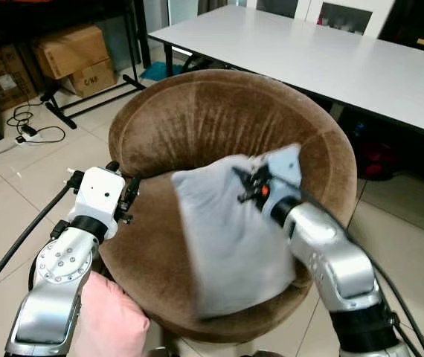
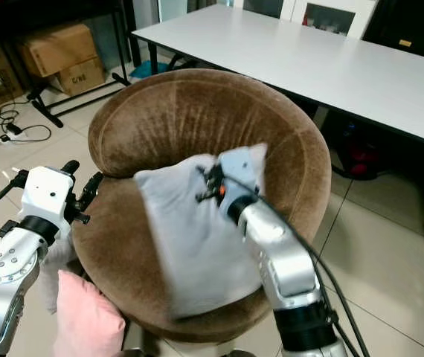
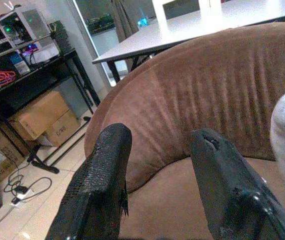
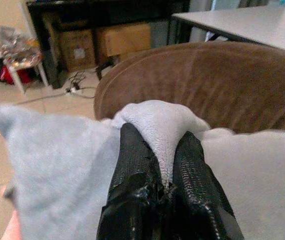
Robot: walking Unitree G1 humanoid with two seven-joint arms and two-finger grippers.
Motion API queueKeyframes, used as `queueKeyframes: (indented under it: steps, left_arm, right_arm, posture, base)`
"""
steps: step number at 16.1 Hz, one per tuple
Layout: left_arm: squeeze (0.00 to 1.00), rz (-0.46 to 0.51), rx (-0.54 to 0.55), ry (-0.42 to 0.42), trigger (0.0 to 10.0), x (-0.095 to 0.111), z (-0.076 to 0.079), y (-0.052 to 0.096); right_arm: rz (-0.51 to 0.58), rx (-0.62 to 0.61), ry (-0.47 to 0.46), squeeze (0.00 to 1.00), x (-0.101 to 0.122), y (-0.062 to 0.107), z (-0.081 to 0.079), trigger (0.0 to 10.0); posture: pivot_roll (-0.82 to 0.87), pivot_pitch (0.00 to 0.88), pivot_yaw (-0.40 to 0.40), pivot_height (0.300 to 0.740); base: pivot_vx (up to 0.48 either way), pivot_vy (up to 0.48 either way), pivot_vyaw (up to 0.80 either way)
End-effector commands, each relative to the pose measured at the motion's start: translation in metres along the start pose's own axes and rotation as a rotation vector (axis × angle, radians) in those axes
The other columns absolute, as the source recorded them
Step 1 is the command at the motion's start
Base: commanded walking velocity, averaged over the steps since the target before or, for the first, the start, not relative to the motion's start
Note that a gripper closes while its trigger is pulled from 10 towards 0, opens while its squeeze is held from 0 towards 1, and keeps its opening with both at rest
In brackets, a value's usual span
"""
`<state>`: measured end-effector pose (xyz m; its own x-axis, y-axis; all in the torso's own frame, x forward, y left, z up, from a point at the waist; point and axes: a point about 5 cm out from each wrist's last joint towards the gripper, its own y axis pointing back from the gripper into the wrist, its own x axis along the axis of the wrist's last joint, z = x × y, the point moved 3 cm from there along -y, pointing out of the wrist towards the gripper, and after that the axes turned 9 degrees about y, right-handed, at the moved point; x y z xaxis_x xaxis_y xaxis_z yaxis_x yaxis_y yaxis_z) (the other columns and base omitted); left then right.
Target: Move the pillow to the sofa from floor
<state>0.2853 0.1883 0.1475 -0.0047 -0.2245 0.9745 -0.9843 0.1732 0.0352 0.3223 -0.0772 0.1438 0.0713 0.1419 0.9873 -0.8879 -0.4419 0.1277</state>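
The pillow is held over the sofa seat by a pinched fold near its top edge — clamped tight in the right hand so it hangs ready for release — while the left hand is kept open, empty, beside the sofa's rim.

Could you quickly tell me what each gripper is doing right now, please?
Left gripper: open, holding nothing, at the brown sofa edge.
Right gripper: shut on a fold of the grey pillow.
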Motion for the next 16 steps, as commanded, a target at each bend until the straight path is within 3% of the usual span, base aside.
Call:
queueKeyframes:
  steps: [1,3,5,7,10,16]
  left_arm:
    - [0.0,-0.016,-0.014,-0.011,10.0,-0.003,0.001,0.0]
    - [0.0,-0.011,-0.002,-0.015,10.0,-0.003,0.0,0.001]
    - [0.0,-0.014,0.006,0.0,10.0,-0.002,-0.001,-0.001]
    - [0.0,0.009,0.004,0.034,10.0,0.003,-0.003,-0.002]
    - [0.0,0.011,0.002,0.027,10.0,0.004,-0.003,-0.003]
    - [0.0,0.007,0.023,-0.005,10.0,0.002,-0.006,-0.004]
  right_arm:
    - [0.064,-0.043,-0.007,0.0,0.015,-0.001,0.009,10.0]
    - [0.128,-0.118,-0.049,0.0,0.025,0.006,0.025,10.0]
    - [0.142,-0.152,-0.048,0.0,0.026,0.009,0.03,10.0]
    - [0.159,-0.229,-0.076,0.0,0.026,0.015,0.04,10.0]
    - [0.158,-0.263,-0.062,0.0,0.028,0.013,0.043,10.0]
    - [0.163,-0.299,-0.008,0.0,0.033,0.011,0.049,10.0]
  posture:
    - [-0.02,0.0,-0.008,0.74]
    - [-0.01,0.0,-0.011,0.74]
    - [-0.01,0.0,-0.011,0.74]
    - [-0.02,0.0,-0.008,0.74]
    - [-0.02,0.0,-0.005,0.74]
    - [-0.01,0.0,-0.014,0.74]
  base:
    - [0.0,0.0,0.0]
    - [0.0,0.0,0.0]
    - [0.0,0.0,0.0]
    - [0.142,0.0,0.75]
    - [0.301,0.0,0.67]
    - [0.141,0.0,0.0]
